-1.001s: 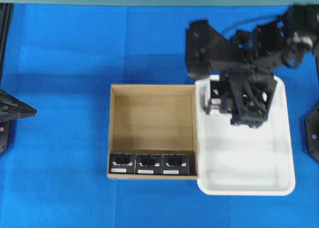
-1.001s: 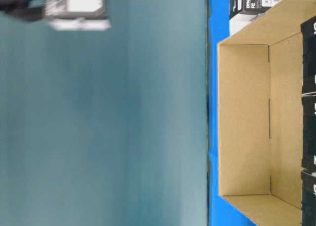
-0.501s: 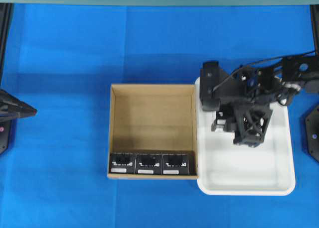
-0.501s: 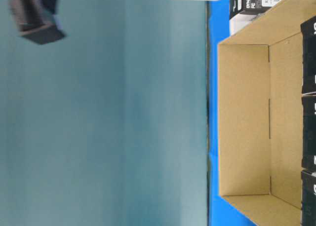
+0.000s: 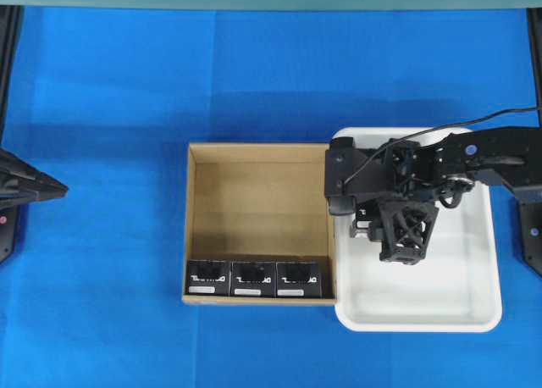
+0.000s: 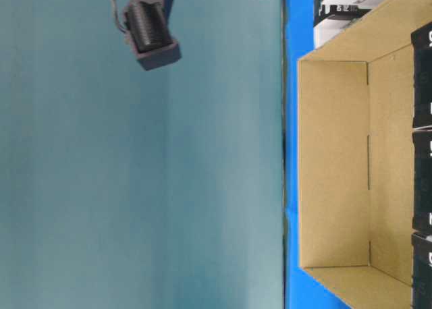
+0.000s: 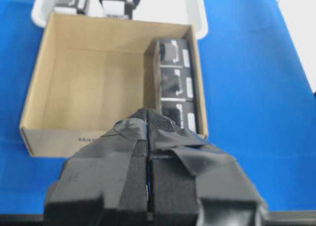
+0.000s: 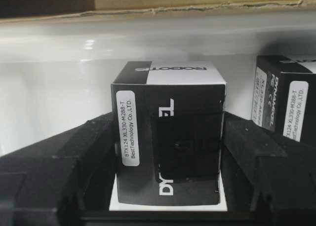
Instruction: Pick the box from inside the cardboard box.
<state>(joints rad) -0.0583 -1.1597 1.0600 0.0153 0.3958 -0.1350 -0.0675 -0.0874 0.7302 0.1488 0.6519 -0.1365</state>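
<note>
Right pincer [image 8: 168,186] pinches a box [image 8: 170,137] between its fingers, low over the white tray [image 5: 474,312] beside the carton [image 5: 258,163]. Left pincer [image 7: 148,137] pressed together, well apart at the surface's edge.

Taking the cardboard box [image 5: 258,223] as landmark: three small boxes [image 5: 251,279] stand side by side inside it, along its near wall in the overhead view. A plastic tray [image 5: 474,307] lies touching its right wall. In the tray, near that shared wall, the right gripper [image 8: 168,152] holds the box [image 8: 170,137], with another box [image 8: 286,97] just beside it. The left gripper [image 7: 148,137] sits well to the carton's left.
</note>
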